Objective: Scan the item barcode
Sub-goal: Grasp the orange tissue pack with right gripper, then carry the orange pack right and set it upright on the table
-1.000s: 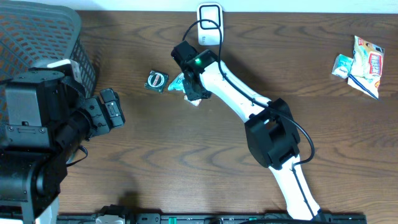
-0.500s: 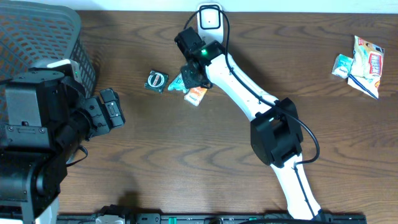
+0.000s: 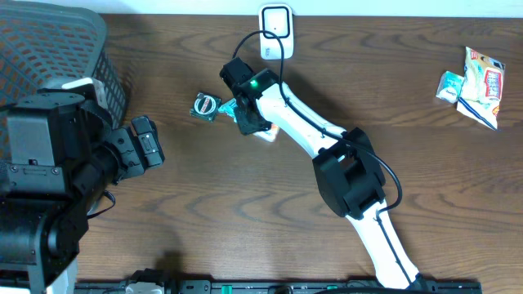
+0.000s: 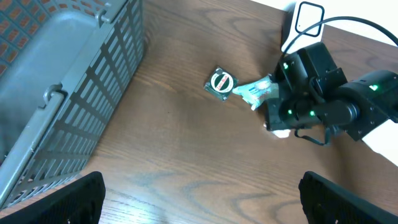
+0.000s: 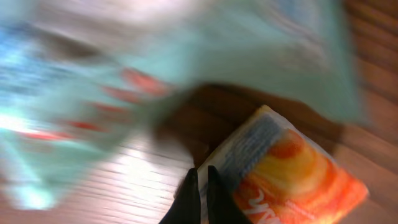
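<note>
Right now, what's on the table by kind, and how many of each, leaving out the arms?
Packets: 4 (teal packet, orange packet, small teal packet, white-red packet)
Round item in dark pack: 1
Basket: 1
White device: 1
Total: 7

One basket (image 3: 82,24); one scanner (image 3: 276,20); one dark round-labelled packet (image 3: 206,106); four other packets (image 3: 231,109) (image 5: 292,174) (image 3: 449,86) (image 3: 482,86).

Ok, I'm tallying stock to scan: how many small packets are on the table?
5. Dark round-labelled packet, teal packet and orange packet beside the right arm; small teal pouch and white-red bag at the far right. The arm may hide more.
</note>
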### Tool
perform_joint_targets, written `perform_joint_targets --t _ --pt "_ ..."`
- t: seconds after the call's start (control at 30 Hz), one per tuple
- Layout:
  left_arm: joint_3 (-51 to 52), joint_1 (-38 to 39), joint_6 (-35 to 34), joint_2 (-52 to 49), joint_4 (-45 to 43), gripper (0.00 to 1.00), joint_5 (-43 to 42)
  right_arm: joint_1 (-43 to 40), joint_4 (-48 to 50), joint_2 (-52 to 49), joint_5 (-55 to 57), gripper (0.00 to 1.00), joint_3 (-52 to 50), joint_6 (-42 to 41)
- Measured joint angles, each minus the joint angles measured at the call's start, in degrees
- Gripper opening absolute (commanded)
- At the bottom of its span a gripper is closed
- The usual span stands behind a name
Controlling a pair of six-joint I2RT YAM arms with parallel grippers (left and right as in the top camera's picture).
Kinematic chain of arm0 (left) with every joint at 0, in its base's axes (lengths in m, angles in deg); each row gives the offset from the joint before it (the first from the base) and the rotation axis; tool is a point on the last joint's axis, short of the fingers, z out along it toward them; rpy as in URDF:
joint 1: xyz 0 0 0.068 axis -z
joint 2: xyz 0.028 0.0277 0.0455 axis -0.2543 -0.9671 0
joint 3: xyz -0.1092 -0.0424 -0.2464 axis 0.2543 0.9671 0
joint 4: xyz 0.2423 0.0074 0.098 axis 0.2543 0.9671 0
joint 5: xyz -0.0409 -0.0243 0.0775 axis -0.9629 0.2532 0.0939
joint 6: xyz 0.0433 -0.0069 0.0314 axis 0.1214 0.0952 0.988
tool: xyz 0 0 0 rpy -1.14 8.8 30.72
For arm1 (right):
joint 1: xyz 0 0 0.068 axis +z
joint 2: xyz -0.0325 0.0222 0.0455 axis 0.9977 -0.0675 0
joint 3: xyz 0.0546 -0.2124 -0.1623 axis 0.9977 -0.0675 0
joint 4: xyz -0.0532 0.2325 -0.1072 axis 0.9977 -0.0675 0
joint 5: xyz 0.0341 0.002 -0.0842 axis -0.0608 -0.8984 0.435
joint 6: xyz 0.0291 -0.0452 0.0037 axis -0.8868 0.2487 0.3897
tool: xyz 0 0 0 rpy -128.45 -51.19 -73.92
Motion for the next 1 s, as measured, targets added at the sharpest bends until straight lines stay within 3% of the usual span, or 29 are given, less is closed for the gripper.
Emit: perform_joint_targets --t 0.27,0.33,0.37,0.43,0.63,0.7,0.83,0.9,1.0 --pt "0.0 0.0 0.0 0.0 0.0 0.97 0.0 -2.4 -11.3 0.0 9.6 0.02 -0.2 -0.5" --pt "0.0 0.0 0.0 0.0 0.0 0.98 0.0 -2.8 -12.6 0.2 10.1 0.14 -0.2 -0.6" --pt "0.0 0.0 0.0 0.0 0.0 0.98 0.0 -3.0 -13.1 0.6 10.2 0.35 -0.2 -1.0" --pt "0.0 0.0 0.0 0.0 0.0 0.98 0.0 -3.0 -13.6 1.6 10.4 0.48 -0.3 -1.1" --pt "0.0 0.0 0.0 0.0 0.0 0.98 0.0 -3.0 -13.4 3.8 11.3 0.61 -0.4 -1.2" --pt "0.0 0.0 0.0 0.0 0.0 0.98 0.0 -3.0 -12.3 3.8 12.4 0.60 -1.6 -1.8" --pt "0.0 0.0 0.0 0.0 0.0 0.97 0.0 -3.0 -7.3 3.9 15.2 0.42 -8.3 -3.1" --pt "0.0 0.0 0.0 0.0 0.0 0.98 0.0 -3.0 -6.4 4.0 16.4 0.23 -10.7 -3.4" --pt "0.0 0.0 0.0 0.0 0.0 0.98 0.0 -2.9 -5.9 4.4 17.4 0.02 -11.7 -3.7"
